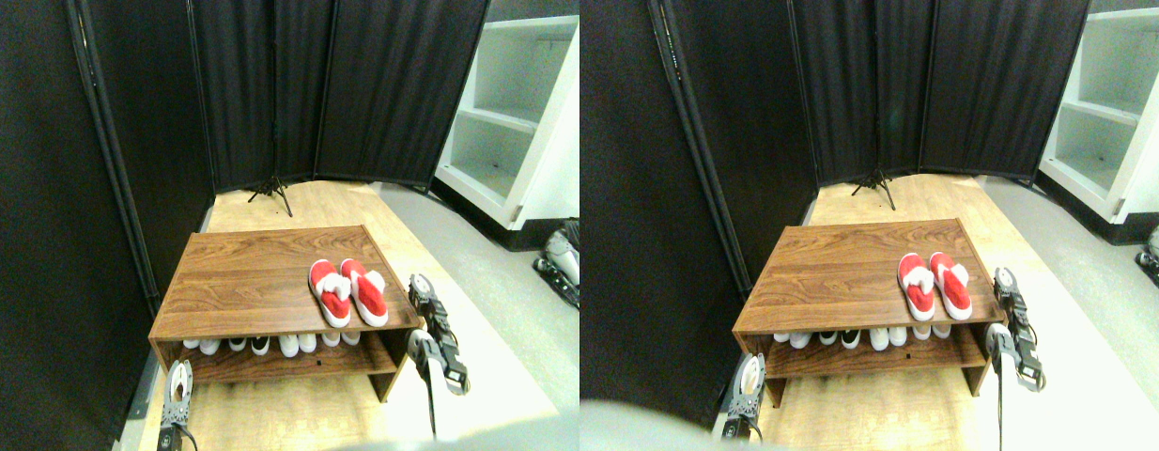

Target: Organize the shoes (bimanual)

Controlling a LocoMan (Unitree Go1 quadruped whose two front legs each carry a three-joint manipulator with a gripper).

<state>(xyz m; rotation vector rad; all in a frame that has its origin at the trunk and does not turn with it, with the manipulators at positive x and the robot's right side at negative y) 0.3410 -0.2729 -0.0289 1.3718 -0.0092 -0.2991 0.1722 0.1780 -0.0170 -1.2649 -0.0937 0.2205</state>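
Note:
Two bright red slip-on shoes [347, 291] with white sole edges lie side by side, touching, on the right part of the wooden rack's top [251, 277], toes toward me. My right gripper [422, 289] is raised just beside the rack's right edge, a little right of the shoes and not touching them. My left gripper [178, 387] hangs low in front of the rack's lower left corner, far from the shoes and holding nothing.
A row of white and black shoes [270, 343] shows only toes on the rack's lower shelf. Black curtains close off the back and left, with a tripod stand [274, 188] behind the rack. A white shelf unit [518, 113] stands at the back right.

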